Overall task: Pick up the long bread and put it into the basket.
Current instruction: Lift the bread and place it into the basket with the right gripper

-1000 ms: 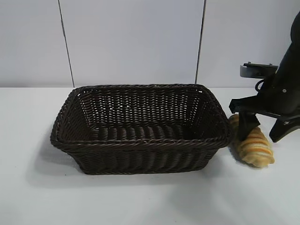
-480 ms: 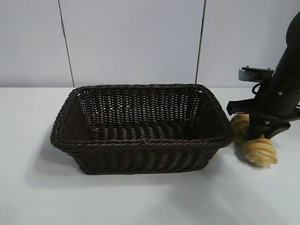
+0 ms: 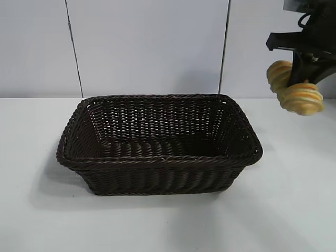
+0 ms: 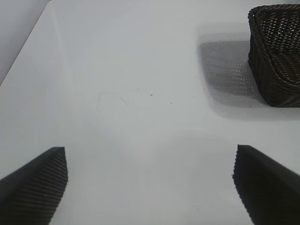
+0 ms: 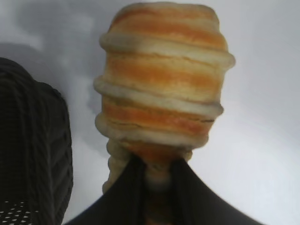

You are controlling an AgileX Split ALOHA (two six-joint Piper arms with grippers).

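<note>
The right gripper [image 3: 303, 71] is clamped on the bread [image 3: 295, 90] around its middle, so both ends stick out on the two sides of the fingers. The bread hangs in the air, well above the tabletop [image 3: 157, 220], to the right of the basket [image 3: 157, 142] and higher than its rim. This height probably serves to carry the bread over the braided edge without touching it. The right arm reaches down from the upper right corner, with the gripper pointing downward. The left gripper [image 4: 150, 183] is idle over the bare tabletop, left of the basket, with its fingers apart and holding nothing. The basket holds nothing yet.
</note>
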